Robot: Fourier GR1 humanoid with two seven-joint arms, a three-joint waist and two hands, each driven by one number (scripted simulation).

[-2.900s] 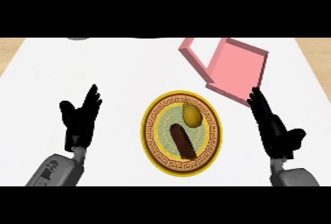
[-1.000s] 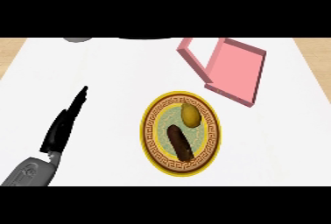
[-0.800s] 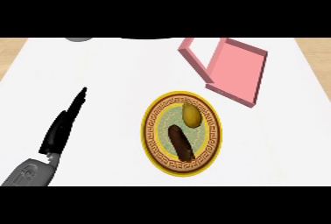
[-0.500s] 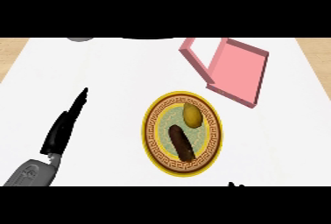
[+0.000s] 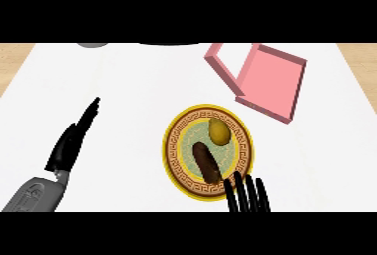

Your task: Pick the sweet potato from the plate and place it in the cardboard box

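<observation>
A dark brown sweet potato (image 5: 207,162) lies lengthwise on a round plate (image 5: 177,149) with a yellow patterned rim, beside a yellow-green round item (image 5: 219,130). A pink shallow box (image 5: 271,83) sits tilted at the upper right of the plate. My right hand (image 5: 247,195) comes up from the lower edge with straight fingers, its tips over the plate's near rim just below the sweet potato. At the left, my left hand (image 5: 70,144) rests edge-on with straight fingers pointing away, holding nothing.
The white counter top (image 5: 132,79) spreads around the plate, with wooden edges at the far corners. A grey round thing (image 5: 91,44) and a dark shape (image 5: 173,43) sit at the far edge.
My right hand, out of view a second ago, has risen from the lower edge to the plate's near rim. The left hand, plate and box have stayed put.
</observation>
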